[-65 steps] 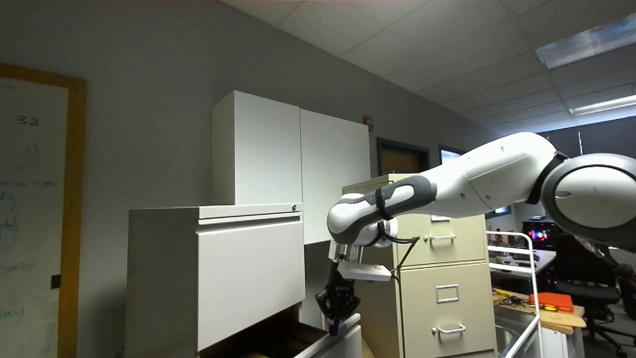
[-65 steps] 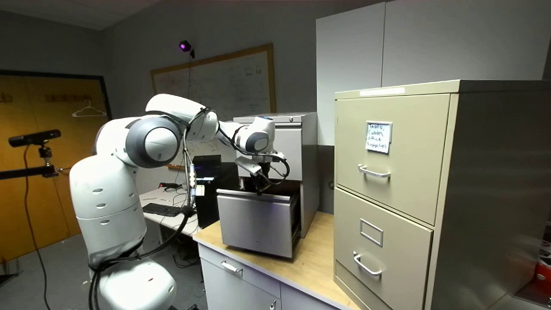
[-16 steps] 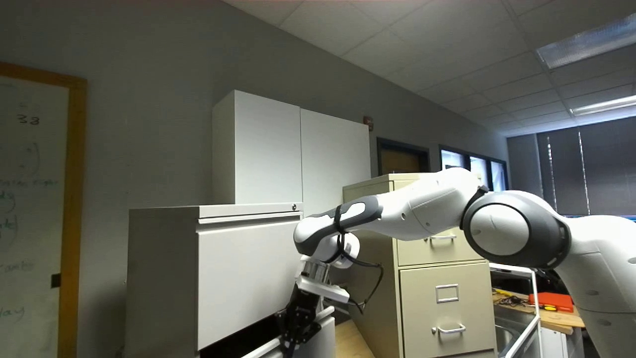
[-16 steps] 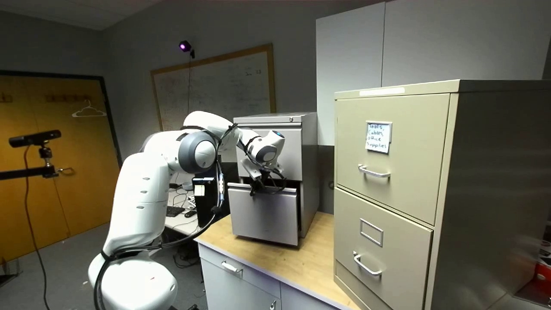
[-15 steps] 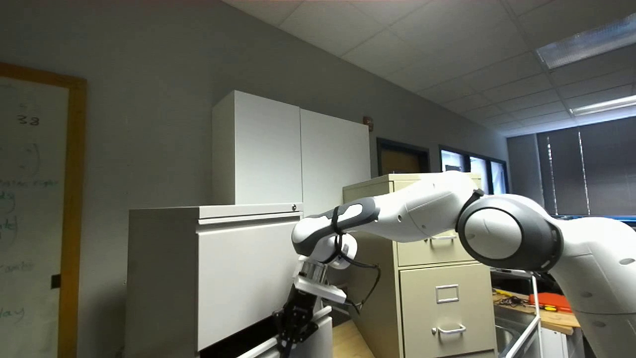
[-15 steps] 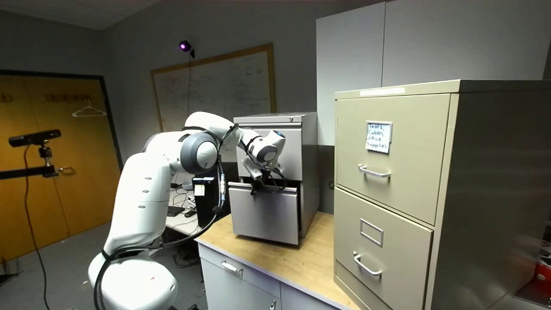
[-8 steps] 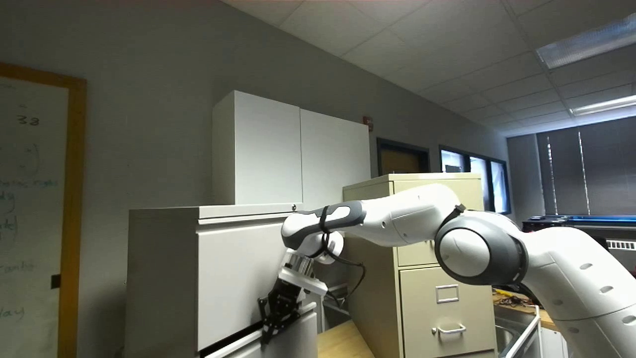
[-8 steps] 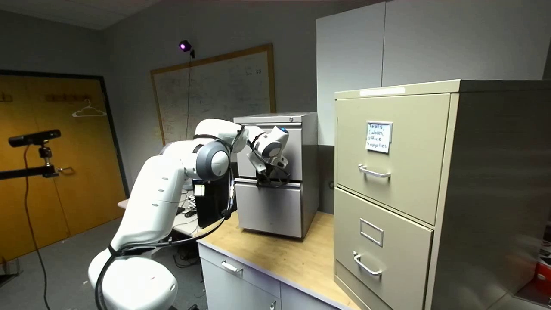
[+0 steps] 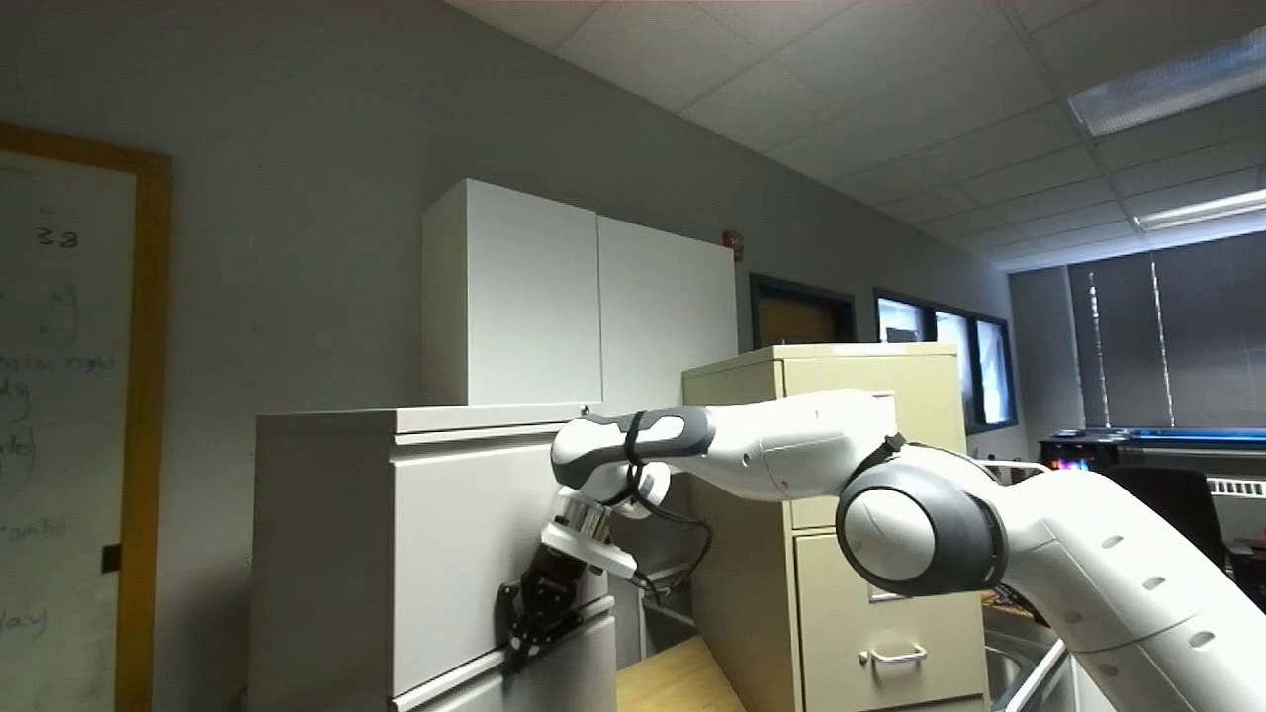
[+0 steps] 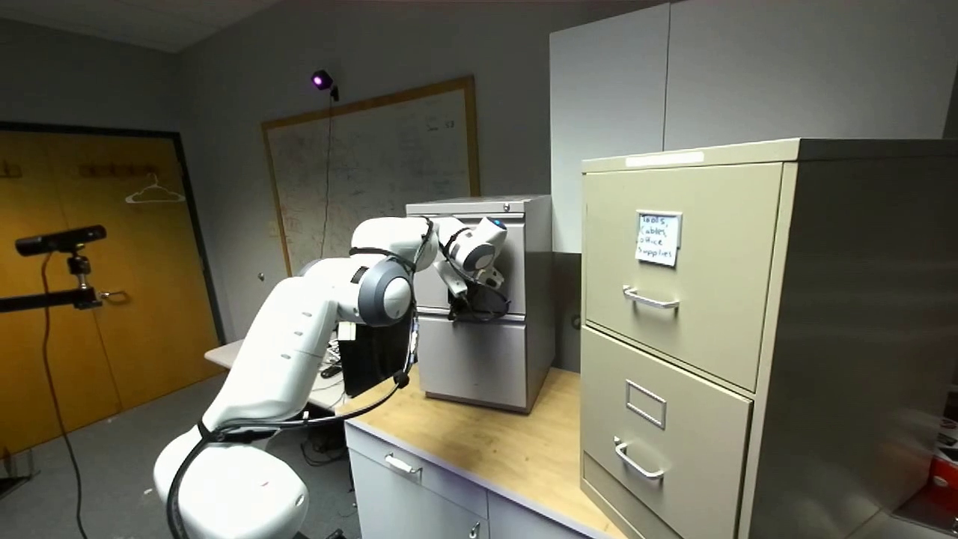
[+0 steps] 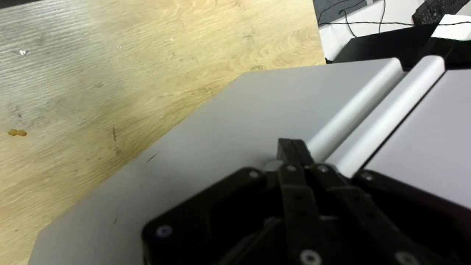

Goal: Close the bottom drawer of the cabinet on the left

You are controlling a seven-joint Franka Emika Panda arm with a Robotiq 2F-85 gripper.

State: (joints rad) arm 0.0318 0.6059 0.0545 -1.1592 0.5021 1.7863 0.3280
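The cabinet [image 9: 321,554] is the boxy pale-grey one, also in an exterior view [image 10: 540,299]. Its bottom drawer [image 9: 579,667] sits about flush below the upper front, with only a thin seam visible. The drawer's plain front also shows in an exterior view [image 10: 475,363] and in the wrist view [image 11: 228,117]. Its dark inside is hidden. My gripper [image 9: 516,658] is at the drawer's top edge, pointing down and tilted toward the front. In the wrist view the fingertips [image 11: 294,147] are together with nothing between them, against or very close to the drawer's top lip.
The wooden countertop [image 10: 509,442] lies under the cabinet. The beige filing cabinet [image 10: 673,299] stands to the right of it, also in an exterior view [image 9: 880,633]. The white cupboard [image 9: 534,297] is behind. A black box [image 10: 374,359] and desk are to the left.
The bottom drawer has slid inward from well open to about flush, and its dark opening has vanished. The arm has stretched forward with it, and the gripper has moved toward the cabinet.
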